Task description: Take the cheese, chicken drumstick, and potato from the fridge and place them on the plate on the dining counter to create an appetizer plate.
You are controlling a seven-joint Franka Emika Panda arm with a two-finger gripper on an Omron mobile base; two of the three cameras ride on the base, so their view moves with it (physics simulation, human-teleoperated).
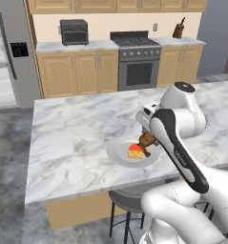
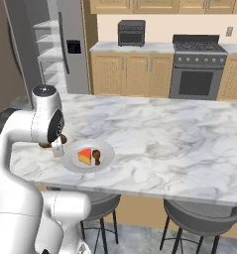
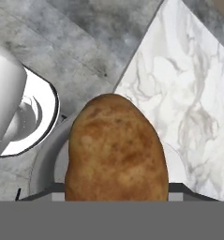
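Marble dining counter (image 1: 77,138), left base view: we log plate (image 1: 118,151) bearing cheese (image 1: 135,152); gripper (image 1: 147,139) above it, jaws part-open, gripping potato (image 1: 147,138). Right base view: chicken drumstick (image 2: 96,156) beside cheese on the plate. Hand view: potato sits between the jaws.

I stand in a home kitchen: a steel stove (image 1: 137,59) set among wood cabinets (image 1: 77,71), a toaster oven (image 1: 74,32) on the wall counter, a fridge (image 2: 65,47), and stools (image 2: 202,216) beneath a marble island tabletop (image 2: 159,139).
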